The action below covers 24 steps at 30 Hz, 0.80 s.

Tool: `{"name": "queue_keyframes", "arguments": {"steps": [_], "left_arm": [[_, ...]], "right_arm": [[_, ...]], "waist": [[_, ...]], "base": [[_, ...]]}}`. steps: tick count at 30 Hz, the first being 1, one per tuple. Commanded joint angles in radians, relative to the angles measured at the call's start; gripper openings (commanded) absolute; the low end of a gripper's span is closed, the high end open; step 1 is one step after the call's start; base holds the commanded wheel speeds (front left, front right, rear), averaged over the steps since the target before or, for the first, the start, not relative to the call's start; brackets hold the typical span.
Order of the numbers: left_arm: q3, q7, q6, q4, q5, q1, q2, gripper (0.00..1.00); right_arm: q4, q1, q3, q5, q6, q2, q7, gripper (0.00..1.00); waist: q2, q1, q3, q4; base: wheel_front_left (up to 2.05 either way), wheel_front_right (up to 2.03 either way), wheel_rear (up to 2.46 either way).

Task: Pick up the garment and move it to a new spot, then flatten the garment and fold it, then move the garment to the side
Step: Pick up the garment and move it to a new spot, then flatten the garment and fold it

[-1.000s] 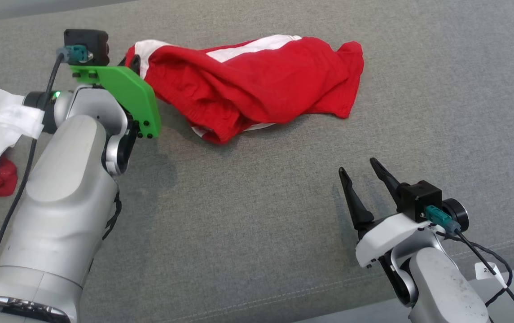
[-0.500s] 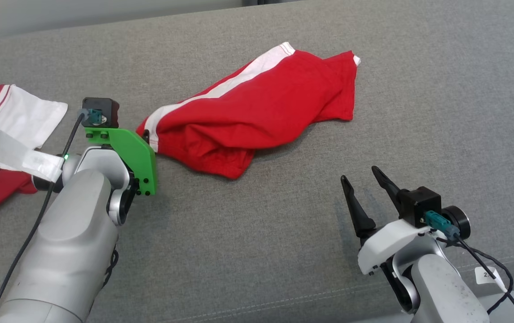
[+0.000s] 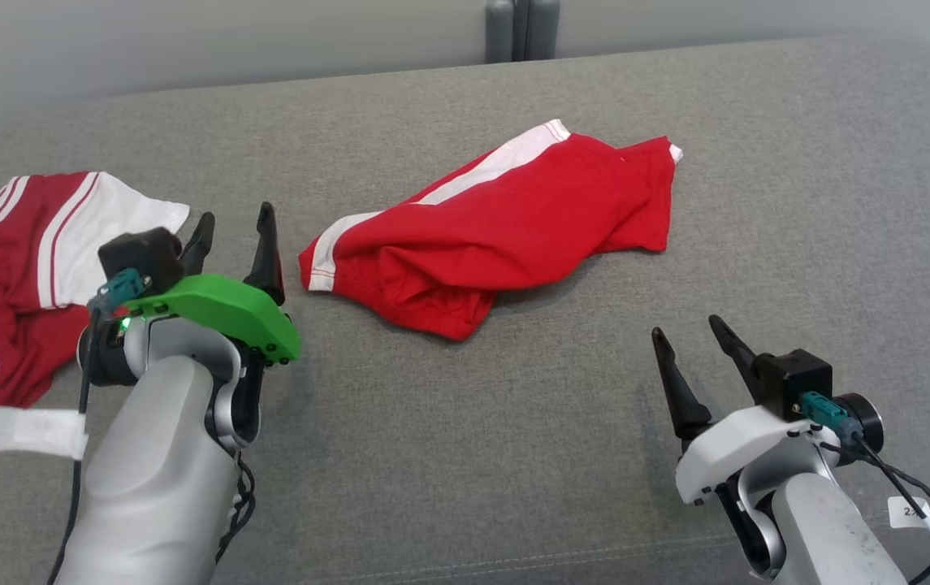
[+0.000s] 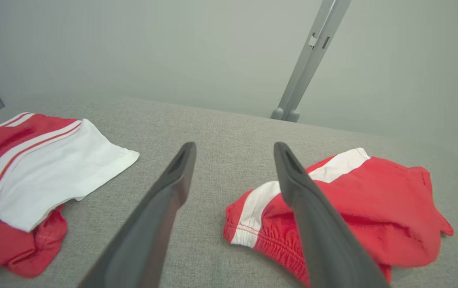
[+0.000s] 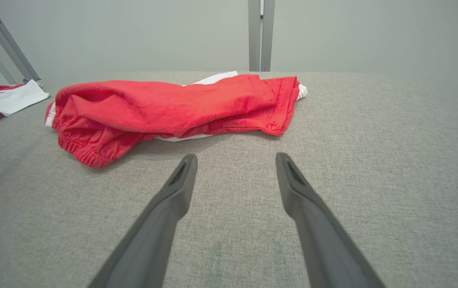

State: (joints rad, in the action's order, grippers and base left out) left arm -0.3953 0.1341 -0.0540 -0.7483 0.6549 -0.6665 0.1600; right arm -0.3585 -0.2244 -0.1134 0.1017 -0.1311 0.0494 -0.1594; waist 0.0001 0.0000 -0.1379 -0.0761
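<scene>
At the left gripper (image 3: 235,218): spread wide, holding nothing, poised low over the grey cushion (image 3: 448,455). At the right gripper (image 3: 687,329): equally wide, equally empty, pointed toward the far edge.

Just to the right of the left gripper, near but apart from it in the head view: the red shorts (image 3: 505,227), white side stripe uppermost. Ahead and to the left of the right gripper, well apart. Lying free in a rumpled heap, doubled over on itself, elastic waistband end nearest the left gripper, leg hems at the far end.

Judging by that: picked up, carried and set down on open cushion, so probably finished with the first step. Not yet flattened, given the bunched layers and the sagging fold along the near edge. Not yet folded, not yet moved aside. Most of the task left. Likely calls next for one gripper at the waistband and the other at the hems, then pulling the cloth out smooth.

Further out, to the left of the left gripper: a red-and-white jersey (image 3: 18,260), partly behind that arm. Beyond both grippers: a grey post (image 3: 521,28) against a pale wall.
</scene>
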Motion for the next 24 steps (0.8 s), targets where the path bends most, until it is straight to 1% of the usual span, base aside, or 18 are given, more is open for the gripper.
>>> {"name": "queue_keyframes", "arguments": {"steps": [1, 3, 5, 8, 11, 14, 17, 19, 20, 22, 24], "left_arm": [[0.015, 0.053, 0.004, 0.019, 0.010, 0.038, -0.004, 1.00], [0.034, 0.101, -0.005, 0.054, 0.010, 0.072, -0.011, 1.00], [0.051, 0.124, -0.010, 0.104, -0.014, 0.103, -0.011, 1.00], [0.091, 0.132, -0.024, 0.208, -0.065, 0.170, -0.010, 1.00], [0.157, 0.130, -0.029, 0.344, -0.124, 0.264, -0.032, 1.00], [0.211, 0.130, -0.014, 0.444, -0.169, 0.355, -0.051, 1.00], [0.233, 0.131, 0.005, 0.504, -0.212, 0.435, -0.071, 1.00], [0.229, 0.130, 0.026, 0.533, -0.261, 0.495, -0.078, 1.00], [0.229, 0.130, 0.026, 0.533, -0.261, 0.495, -0.078, 1.00], [0.214, 0.130, 0.034, 0.550, -0.304, 0.541, -0.086, 1.00], [0.201, 0.130, 0.035, 0.560, -0.323, 0.565, -0.090, 1.00]], "right_arm": [[0.006, 0.014, 0.011, -0.006, 0.000, 0.002, 0.003, 1.00], [0.009, 0.015, 0.023, -0.006, 0.001, 0.002, 0.005, 1.00], [0.014, 0.013, 0.037, -0.010, 0.001, 0.002, 0.006, 1.00], [0.016, 0.009, 0.054, -0.013, 0.001, 0.002, 0.009, 1.00], [0.020, -0.002, 0.069, -0.014, 0.001, 0.002, 0.017, 1.00], [0.018, -0.013, 0.077, -0.018, 0.000, 0.002, 0.027, 1.00], [0.013, -0.033, 0.080, -0.030, 0.000, 0.002, 0.052, 1.00], [0.007, -0.057, 0.089, -0.059, 0.001, 0.002, 0.089, 1.00], [0.007, -0.057, 0.089, -0.059, 0.001, 0.002, 0.089, 1.00], [0.001, -0.084, 0.098, -0.081, 0.001, 0.002, 0.125, 1.00], [-0.004, -0.104, 0.105, -0.096, 0.001, 0.002, 0.151, 1.00]], "waist": [[-0.0001, 0.0000, 0.027, 0.029], [-0.0001, 0.0000, 0.036, 0.040], [-0.0001, 0.0000, 0.040, 0.053], [-0.0001, 0.0000, 0.047, 0.072], [-0.0001, 0.0000, 0.050, 0.090], [-0.0001, 0.0000, 0.053, 0.105], [-0.0001, 0.0000, 0.053, 0.122], [-0.0001, 0.0000, 0.049, 0.136], [-0.0001, 0.0000, 0.049, 0.136], [-0.0001, 0.0000, 0.044, 0.150], [-0.0001, 0.0000, 0.039, 0.161]], "base": [[0.00, 0.00, 0.00], [0.00, 0.00, 0.00], [0.00, 0.00, 0.00], [0.00, 0.00, 0.00], [0.00, 0.00, 0.00], [0.00, 0.00, 0.00], [0.00, 0.00, 0.00], [0.00, 0.00, 0.00], [0.00, 0.00, 0.00], [0.00, 0.00, 0.00], [0.00, 0.00, 0.00]]}}
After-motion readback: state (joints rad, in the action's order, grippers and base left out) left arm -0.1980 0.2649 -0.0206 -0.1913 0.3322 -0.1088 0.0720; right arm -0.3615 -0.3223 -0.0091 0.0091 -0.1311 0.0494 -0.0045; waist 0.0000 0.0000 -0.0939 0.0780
